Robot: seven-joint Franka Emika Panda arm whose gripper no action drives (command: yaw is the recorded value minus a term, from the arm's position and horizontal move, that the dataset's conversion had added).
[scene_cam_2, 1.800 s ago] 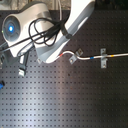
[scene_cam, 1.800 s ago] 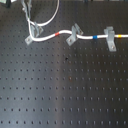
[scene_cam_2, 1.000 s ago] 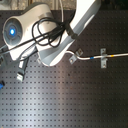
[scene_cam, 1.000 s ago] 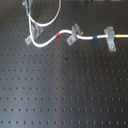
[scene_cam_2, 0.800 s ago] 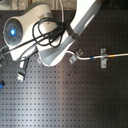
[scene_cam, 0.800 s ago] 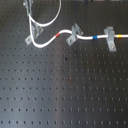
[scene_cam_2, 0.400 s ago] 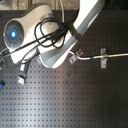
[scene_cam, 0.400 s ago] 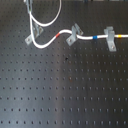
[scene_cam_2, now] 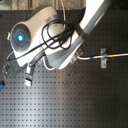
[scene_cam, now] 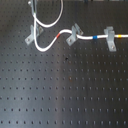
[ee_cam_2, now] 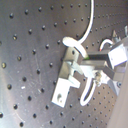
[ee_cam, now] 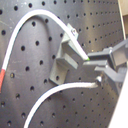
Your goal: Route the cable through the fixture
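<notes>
Overhead, the arm [scene_cam_2: 87,25] reaches down so the gripper [ee_cam: 100,70] pinches the cable [scene_cam: 47,24] just beside the fixture [scene_cam: 32,33] at the first exterior view's upper left

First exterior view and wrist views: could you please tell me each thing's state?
cable: slack, looped, held by the gripper
pale grey clip: cable at its raised end, seating unclear
darker slanted clip: cable through it
T-shaped clip: cable through it
gripper: apparently shut on the cable
</notes>
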